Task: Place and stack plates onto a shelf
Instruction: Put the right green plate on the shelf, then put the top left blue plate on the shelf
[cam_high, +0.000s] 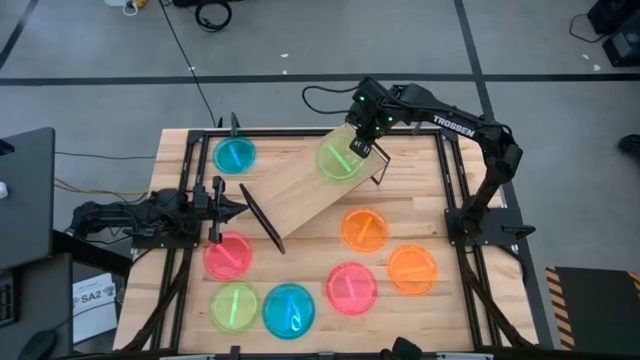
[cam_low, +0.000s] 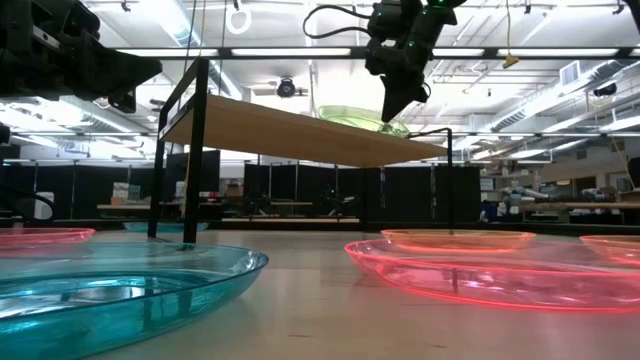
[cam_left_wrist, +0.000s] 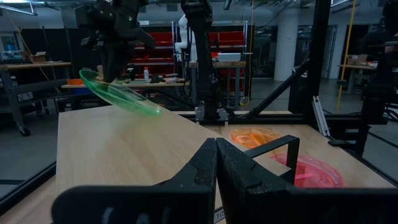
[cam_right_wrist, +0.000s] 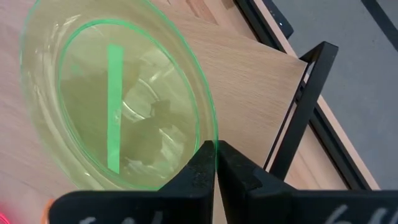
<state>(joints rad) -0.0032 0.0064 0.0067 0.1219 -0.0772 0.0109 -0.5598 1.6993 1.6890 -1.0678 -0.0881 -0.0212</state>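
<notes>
Right gripper (cam_high: 358, 147): fingers pinching the rim of a green plate (cam_high: 338, 160) (tilted), which hangs over the far end of the shelf (cam_high: 300, 190) just below the gripper. Left gripper (cam_high: 238, 208): fingers pressed together, empty, beside the shelf's near end. Pink plate (cam_high: 228, 255) lies on the tabletop close to it.

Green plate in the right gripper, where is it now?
In the high view the green plate sits over the shelf's right end, tilted, its rim pinched by the right gripper, up-left of the nearest orange plate.
</notes>
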